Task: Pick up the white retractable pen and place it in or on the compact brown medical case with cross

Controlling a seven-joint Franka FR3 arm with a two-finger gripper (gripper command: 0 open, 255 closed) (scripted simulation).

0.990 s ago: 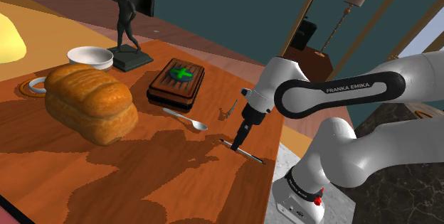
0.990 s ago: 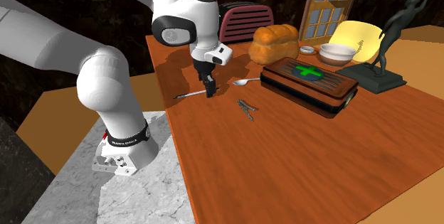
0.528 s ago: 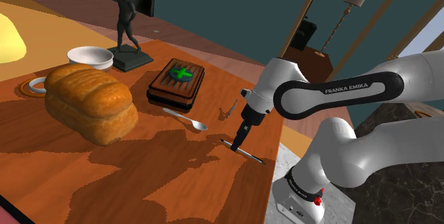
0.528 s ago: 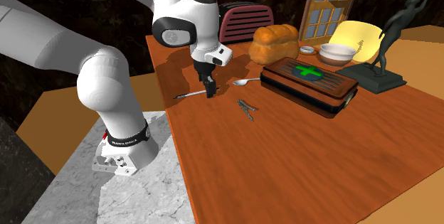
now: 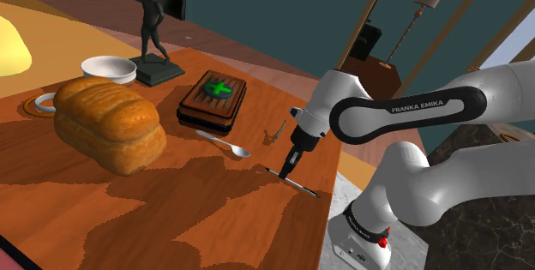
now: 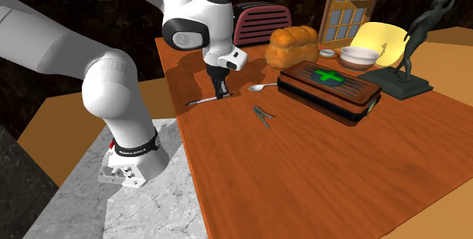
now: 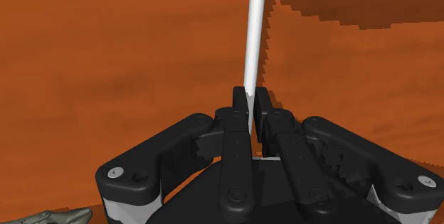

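The white pen (image 7: 252, 38) is a thin rod with a dark tip. It lies on the wooden table near the edge by the stand (image 5: 302, 189) (image 6: 198, 102). My gripper (image 7: 249, 105) stands straight down over it, and its black fingers are shut on the pen's shaft (image 5: 287, 169) (image 6: 220, 95). The pen still looks level with the table top. The brown medical case (image 5: 213, 99) (image 6: 330, 86) with a green cross on its lid lies shut, farther in on the table and apart from the gripper.
A spoon (image 5: 225, 145) and a small metal tool (image 5: 276, 133) lie between the gripper and the case. A bread loaf (image 5: 110, 123), a white bowl (image 5: 109, 69) and a dark statue (image 5: 153, 28) stand beyond. A toaster (image 6: 256, 23) sits at the table's end.
The fingers, which stood apart on either side of the pen, have closed onto it. The arm has barely moved.
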